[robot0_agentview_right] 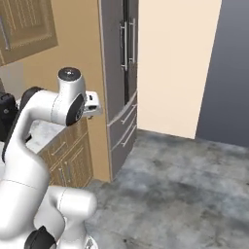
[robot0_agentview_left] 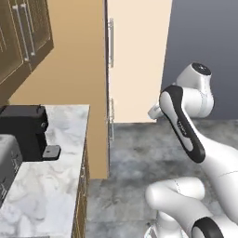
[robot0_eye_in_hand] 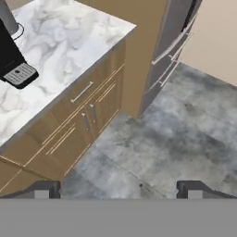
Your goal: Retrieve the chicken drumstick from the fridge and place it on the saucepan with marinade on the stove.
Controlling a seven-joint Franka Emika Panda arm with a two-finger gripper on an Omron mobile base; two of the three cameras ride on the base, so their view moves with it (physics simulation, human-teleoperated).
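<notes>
At the corner where the marble bench ends, the gripper hangs above the grey stone floor, fingertips spread wide apart, nothing between them. Hand view looks down on wooden base cabinets with thin bar pulls, and past them the lower drawers of the fridge.

In the right base view the fridge stands tall and grey, both doors shut, long vertical handles side by side at the middle seam, two drawers below. A tan wooden panel sits between it and the bench. The fridge stands ahead of the arm, well apart from the gripper.

On the bench, left base view: a black coffee machine with its drip tray sticking out, and just beside it at the left edge a grey toaster. Upper wooden cabinets hang above them.

White arm folded up high in the lower right of the left base view; wrist points toward the fridge side. Cream wall right of the fridge, then a dark grey wall.

Chicken drumstick: cannot tell where, fridge is closed.
</notes>
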